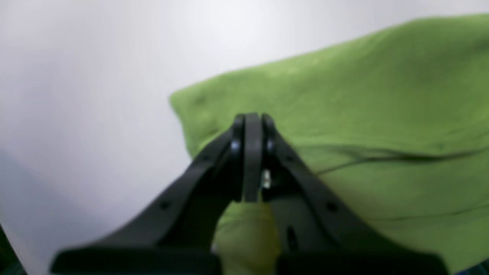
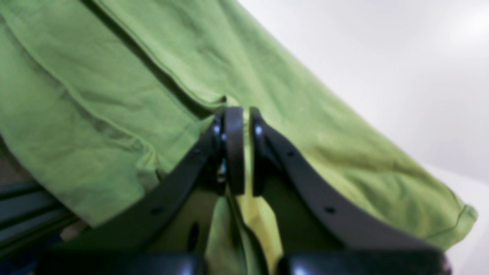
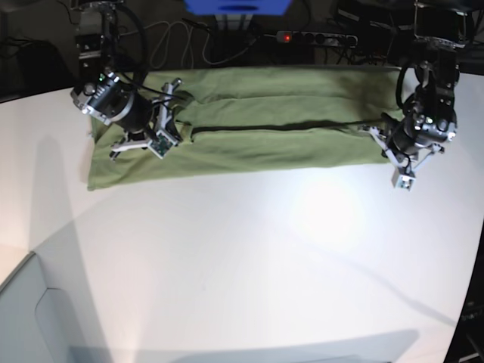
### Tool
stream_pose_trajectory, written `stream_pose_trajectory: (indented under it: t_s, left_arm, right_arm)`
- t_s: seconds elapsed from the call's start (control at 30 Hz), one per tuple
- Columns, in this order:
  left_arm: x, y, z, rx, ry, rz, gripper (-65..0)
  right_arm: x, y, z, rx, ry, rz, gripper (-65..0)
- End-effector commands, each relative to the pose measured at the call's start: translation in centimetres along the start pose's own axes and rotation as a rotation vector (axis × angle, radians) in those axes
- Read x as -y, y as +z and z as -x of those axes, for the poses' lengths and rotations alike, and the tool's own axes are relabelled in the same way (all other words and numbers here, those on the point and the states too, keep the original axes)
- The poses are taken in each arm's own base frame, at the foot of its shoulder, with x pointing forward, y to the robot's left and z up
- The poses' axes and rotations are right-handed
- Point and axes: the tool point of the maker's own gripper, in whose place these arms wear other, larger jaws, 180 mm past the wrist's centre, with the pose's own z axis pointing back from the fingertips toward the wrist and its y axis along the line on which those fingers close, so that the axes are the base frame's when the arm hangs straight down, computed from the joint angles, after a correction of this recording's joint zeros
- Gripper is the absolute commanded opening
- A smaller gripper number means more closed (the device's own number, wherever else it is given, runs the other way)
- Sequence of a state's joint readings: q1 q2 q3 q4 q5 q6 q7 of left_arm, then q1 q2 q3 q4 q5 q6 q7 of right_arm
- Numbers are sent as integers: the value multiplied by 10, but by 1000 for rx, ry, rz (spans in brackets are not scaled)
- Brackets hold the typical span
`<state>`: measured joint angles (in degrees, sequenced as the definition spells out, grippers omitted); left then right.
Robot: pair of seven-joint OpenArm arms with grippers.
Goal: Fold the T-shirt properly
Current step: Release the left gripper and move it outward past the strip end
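The olive-green T-shirt [image 3: 265, 144] lies as a long, wrinkled band across the far part of the white table [image 3: 249, 249], with a dark fold line along its length. My left gripper [image 3: 374, 130] is at the shirt's right end in the base view. In the left wrist view it [image 1: 252, 118] is shut, with green cloth [image 1: 344, 114] showing between the fingers. My right gripper [image 3: 175, 94] is at the shirt's left end. In the right wrist view it [image 2: 242, 112] is shut and empty, above the shirt [image 2: 114, 95].
A power strip [image 3: 318, 36], cables and a blue object [image 3: 236, 6] lie behind the table's far edge. The shirt's far edge lies close to that edge. The table's left corner [image 3: 30, 253] drops off at the near left.
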<state>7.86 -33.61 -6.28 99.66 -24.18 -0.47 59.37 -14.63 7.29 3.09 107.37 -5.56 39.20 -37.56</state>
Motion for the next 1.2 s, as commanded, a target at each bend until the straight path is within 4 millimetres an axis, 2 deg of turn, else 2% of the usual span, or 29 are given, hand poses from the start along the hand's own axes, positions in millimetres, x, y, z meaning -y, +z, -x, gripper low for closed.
stream_pose_trajectory:
  t_s: [0.0, 0.03, 0.1, 0.2, 0.5, 0.7, 0.9, 0.97, 1.1, 1.17]
  left_arm:
    - [-25, 12, -8, 37, 24, -65, -650]
    - [-40, 17, -3, 44, 69, -96, -650]
    - [-56, 23, 4, 57, 148, -129, -650]
    - [-70, 31, 5, 87, 157, -138, -650]
    - [-67, 33, 11, 101, 110, -103, -650]
    - [-72, 19, 29, 46, 159, -86, -650]
    - [-68, 15, 33, 41, 183, -73, -650]
    - [-76, 21, 33, 66, 221, -96, -650]
    - [-94, 32, 43, 97, 334, -140, -650]
    - [-95, 35, 42, 115, 333, -123, -650]
  right_arm:
    - [1, 3, -11, 44, 14, -3, -647]
    - [0, 3, -9, 40, 13, -5, -647]
    - [-1, 4, -8, 38, 12, -7, -647]
    - [-1, 1, -6, 33, 6, -11, -647]
    - [-1, 0, -7, 35, 4, -14, -647]
    - [-2, 0, -5, 32, 1, -16, -647]
    - [-3, 1, -3, 28, 1, -18, -647]
    - [-3, 1, -3, 28, 1, -18, -647]
    - [-2, 1, -4, 28, 2, -17, -647]
    - [-2, 0, -4, 29, 3, -17, -647]
